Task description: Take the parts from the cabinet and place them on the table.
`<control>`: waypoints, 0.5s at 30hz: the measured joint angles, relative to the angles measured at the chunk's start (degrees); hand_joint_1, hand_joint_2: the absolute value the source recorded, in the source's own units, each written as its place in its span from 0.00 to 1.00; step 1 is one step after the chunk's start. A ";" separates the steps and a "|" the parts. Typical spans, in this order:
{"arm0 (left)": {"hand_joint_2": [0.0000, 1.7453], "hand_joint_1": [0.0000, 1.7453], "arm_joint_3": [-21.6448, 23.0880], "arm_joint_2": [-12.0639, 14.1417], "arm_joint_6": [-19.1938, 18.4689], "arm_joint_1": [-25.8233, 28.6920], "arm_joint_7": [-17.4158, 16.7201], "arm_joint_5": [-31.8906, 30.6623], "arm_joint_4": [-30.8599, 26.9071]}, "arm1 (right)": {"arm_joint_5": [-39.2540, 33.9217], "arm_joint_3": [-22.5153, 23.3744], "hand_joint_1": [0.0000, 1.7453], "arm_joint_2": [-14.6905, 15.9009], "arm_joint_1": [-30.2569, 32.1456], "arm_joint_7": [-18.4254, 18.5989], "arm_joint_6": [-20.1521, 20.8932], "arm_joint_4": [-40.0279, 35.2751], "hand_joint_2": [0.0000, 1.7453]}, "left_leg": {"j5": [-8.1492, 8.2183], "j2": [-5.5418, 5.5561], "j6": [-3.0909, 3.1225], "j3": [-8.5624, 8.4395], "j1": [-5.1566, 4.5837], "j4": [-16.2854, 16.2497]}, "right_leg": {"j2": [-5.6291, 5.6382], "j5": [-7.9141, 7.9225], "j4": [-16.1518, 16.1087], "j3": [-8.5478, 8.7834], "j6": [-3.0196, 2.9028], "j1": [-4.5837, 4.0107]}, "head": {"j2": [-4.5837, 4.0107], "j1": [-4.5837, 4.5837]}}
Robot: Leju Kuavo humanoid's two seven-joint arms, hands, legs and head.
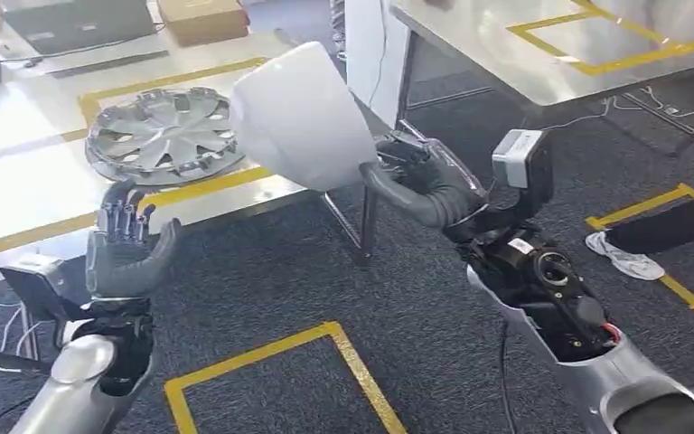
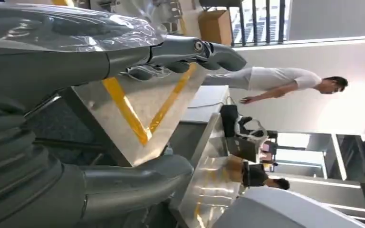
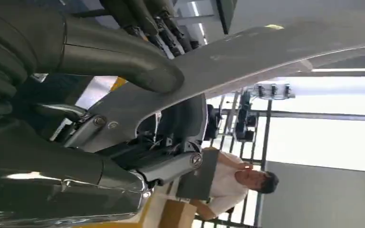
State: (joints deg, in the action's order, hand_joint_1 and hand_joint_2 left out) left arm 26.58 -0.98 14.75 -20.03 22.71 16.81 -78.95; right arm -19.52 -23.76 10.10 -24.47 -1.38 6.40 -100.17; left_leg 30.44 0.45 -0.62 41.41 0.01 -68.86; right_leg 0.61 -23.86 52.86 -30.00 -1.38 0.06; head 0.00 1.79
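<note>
A large white curved panel [image 1: 300,117] is held up over the near edge of the steel table [image 1: 27,181]. My right hand [image 1: 420,185] grips it by its lower right edge. In the right wrist view the thumb [image 3: 123,59] presses on the panel [image 3: 266,52], which runs across the picture. My left hand [image 1: 126,244] is raised in front of the table, open with its fingers pointing up and nothing in it. In the left wrist view the fingers [image 2: 195,52] and thumb are spread apart, and the panel [image 2: 285,209] lies beyond them.
A silver hubcap [image 1: 164,134] lies on the table inside yellow tape, just left of the panel. A cardboard box [image 1: 201,18] and a laptop [image 1: 77,23] sit farther back. A second table [image 1: 524,63] stands at the right. A person's shoe [image 1: 623,255] is on the carpet.
</note>
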 joint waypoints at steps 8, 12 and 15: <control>1.00 0.00 0.02 -0.13 0.02 -0.09 -0.02 0.00 0.15 | 0.00 -0.07 1.00 0.00 -0.23 0.04 0.00 0.11 1.00 | -9.92 -0.05 2.35 -6.84 -0.13 16.46 | 0.12 -3.59 0.53 3.31 2.14 -0.22 | 0.00 -0.17; 1.00 0.00 0.02 -0.17 0.02 -0.10 0.00 0.00 0.17 | 0.00 -0.11 1.00 0.00 -0.11 -0.02 0.00 0.13 1.00 | -8.04 -0.10 2.94 -8.96 -0.18 16.48 | -0.20 -8.35 17.11 -5.99 3.08 0.02 | 0.00 0.74; 1.00 0.00 0.02 -0.17 -0.44 0.02 0.20 0.09 0.39 | 0.00 -0.11 1.00 0.00 0.30 0.00 -0.28 0.35 1.00 | -6.33 0.08 2.91 -11.15 -0.20 16.48 | -0.23 -9.30 17.48 -9.10 2.92 0.03 | 0.00 1.31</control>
State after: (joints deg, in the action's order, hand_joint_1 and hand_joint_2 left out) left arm 26.60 -1.16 14.32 -20.01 22.91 16.90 -78.55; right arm -19.52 -23.87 10.10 -24.17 -1.38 6.12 -99.82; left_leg 24.12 0.54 2.29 30.27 -0.19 -52.38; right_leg 0.38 -33.16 70.34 -39.11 1.54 0.08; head 0.00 3.10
